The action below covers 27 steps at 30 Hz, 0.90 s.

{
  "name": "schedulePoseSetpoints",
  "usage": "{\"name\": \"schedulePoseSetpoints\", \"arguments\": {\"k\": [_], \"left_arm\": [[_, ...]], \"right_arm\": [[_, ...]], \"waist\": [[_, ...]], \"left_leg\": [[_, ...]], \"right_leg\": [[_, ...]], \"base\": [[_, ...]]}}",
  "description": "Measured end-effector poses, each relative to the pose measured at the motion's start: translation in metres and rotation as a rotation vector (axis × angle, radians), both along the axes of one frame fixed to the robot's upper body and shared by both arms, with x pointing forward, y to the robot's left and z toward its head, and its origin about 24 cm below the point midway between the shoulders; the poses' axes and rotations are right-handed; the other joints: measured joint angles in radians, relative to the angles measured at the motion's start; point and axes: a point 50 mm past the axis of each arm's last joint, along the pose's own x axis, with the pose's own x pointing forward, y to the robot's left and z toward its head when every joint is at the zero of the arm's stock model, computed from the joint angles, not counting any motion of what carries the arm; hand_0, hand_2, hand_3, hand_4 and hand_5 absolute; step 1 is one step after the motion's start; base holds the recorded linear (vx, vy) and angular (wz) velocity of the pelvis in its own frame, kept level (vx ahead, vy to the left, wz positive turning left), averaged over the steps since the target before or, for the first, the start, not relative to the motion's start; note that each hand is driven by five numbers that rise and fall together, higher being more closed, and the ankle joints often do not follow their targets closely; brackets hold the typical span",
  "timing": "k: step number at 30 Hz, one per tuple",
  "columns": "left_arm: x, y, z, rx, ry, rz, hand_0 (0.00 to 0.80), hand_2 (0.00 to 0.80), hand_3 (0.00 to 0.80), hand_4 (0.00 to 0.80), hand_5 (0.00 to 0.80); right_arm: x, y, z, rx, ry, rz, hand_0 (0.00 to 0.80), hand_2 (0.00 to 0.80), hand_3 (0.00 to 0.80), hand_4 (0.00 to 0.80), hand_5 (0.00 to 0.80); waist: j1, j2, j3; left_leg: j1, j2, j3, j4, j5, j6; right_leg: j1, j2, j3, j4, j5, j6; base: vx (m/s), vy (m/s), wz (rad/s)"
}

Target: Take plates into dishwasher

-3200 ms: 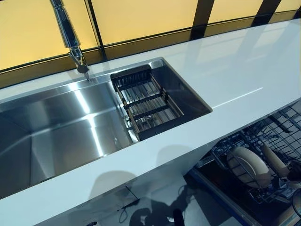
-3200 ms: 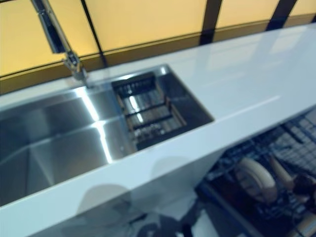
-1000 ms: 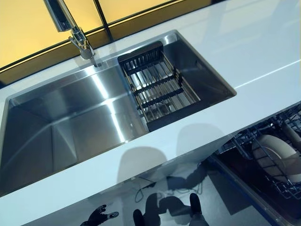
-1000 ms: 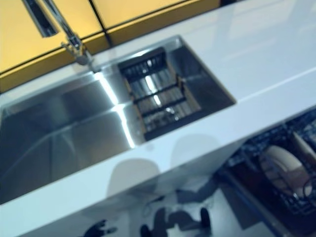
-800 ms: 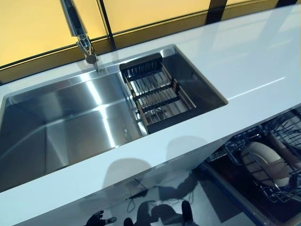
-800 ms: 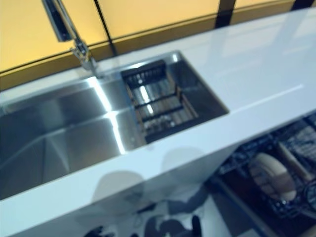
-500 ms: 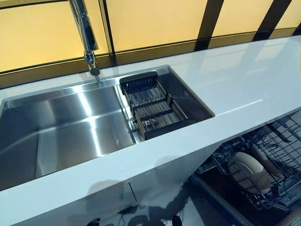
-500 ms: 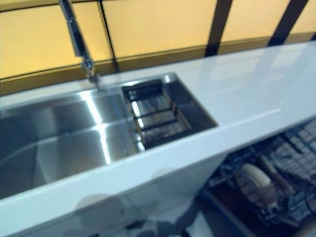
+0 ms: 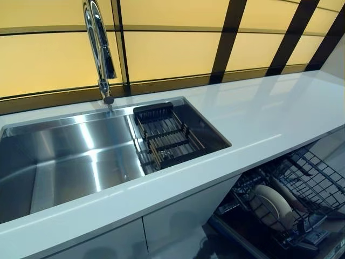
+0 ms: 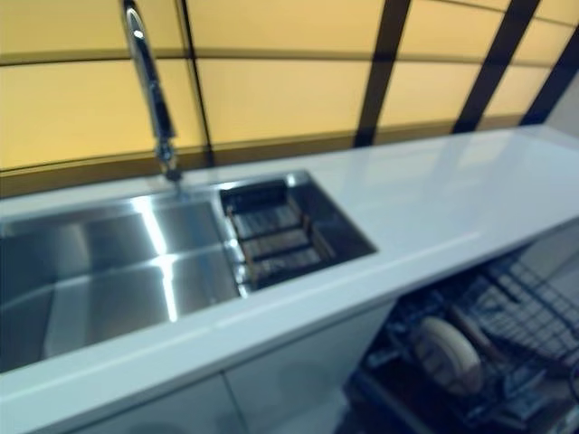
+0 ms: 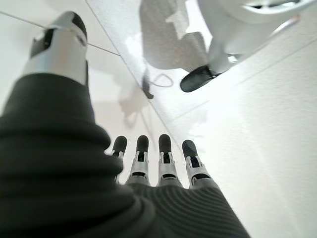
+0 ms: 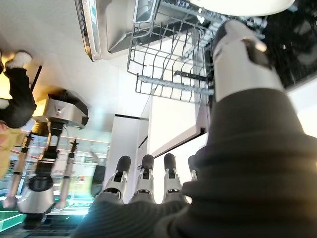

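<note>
Plate (image 9: 271,205) racked, eye views | right hand (image 12: 148,191) empty, wrist view

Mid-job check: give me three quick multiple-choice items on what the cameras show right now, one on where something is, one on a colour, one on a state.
1. Where does the dark wire basket sit?
A. At the right end of the sink
B. On the white counter
C. In the dishwasher rack

2. What colour are the wall panels behind the tap?
A. Blue
B. Yellow
C. Green

3. What is the state of the left robot hand?
A. Curled round a plate
B. Pinching the tap
C. Open, holding nothing

Answers:
1. A: the wire basket rests inside the sink at its right end, below the counter level.
2. B: the wall panels behind the tap are yellow with dark strips between them.
3. C: the left robot hand shows straight fingers with nothing between them; the right robot hand is likewise empty, and a plate already stands in the dishwasher rack.
</note>
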Motion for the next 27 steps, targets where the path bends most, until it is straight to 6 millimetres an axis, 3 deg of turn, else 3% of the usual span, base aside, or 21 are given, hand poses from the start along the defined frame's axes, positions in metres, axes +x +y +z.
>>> {"name": "schedulePoseSetpoints", "arguments": {"k": [6,13,17,22,27], "left_arm": [[-0.015,0.007,-0.001,0.033,0.11,0.034,0.0,0.0,0.0,0.0,0.0],[-0.025,0.012,-0.001,0.065,0.179,0.062,0.0,0.0,0.0,0.0,0.0],[-0.027,0.013,0.0,0.094,0.181,0.09,0.0,0.0,0.0,0.0,0.0],[-0.051,0.018,-0.001,0.107,0.204,0.239,0.0,0.0,0.0,0.0,0.0],[-0.047,0.018,-0.001,0.102,0.179,0.237,0.0,0.0,0.0,0.0,0.0]], "right_arm": [[-0.015,-0.006,-0.006,0.03,-0.029,-0.039,0.0,0.0,0.0,0.0,0.0],[0.002,0.01,0.011,0.045,-0.209,0.058,0.0,0.0,0.0,0.0,0.0],[-0.009,0.002,0.019,-0.013,-0.298,0.005,0.0,0.0,0.0,0.0,0.0],[-0.024,-0.006,0.027,-0.074,-0.448,-0.08,0.0,0.0,0.0,0.0,0.0],[-0.041,-0.021,0.041,-0.114,-0.557,-0.193,0.0,0.0,0.0,0.0,0.0]], "waist": [[-0.01,-0.008,-0.018],[-0.035,-0.007,-0.03],[-0.03,-0.002,-0.04],[-0.024,0.018,-0.04],[-0.021,0.05,-0.02]], "left_leg": [[0.009,0.006,0.012,0.0,-0.002,-0.003],[0.042,0.021,0.042,0.0,-0.012,-0.014],[0.04,0.034,0.041,0.0,-0.013,-0.015],[0.038,0.059,0.033,0.007,-0.013,-0.015],[0.022,0.059,0.013,0.014,-0.008,-0.013]], "right_leg": [[0.0,0.008,0.012,0.0,-0.002,0.0],[0.015,0.026,0.039,-0.001,-0.004,-0.004],[0.015,0.038,0.037,-0.001,-0.008,-0.01],[0.021,0.062,0.023,-0.001,-0.016,-0.026],[0.015,0.062,0.002,0.0,-0.018,-0.03]], "base": [[0.013,-0.02,-0.06],[-0.001,-0.093,-0.13],[-0.036,-0.182,0.0],[-0.029,-0.156,0.03],[-0.203,-0.004,0.13]]}}
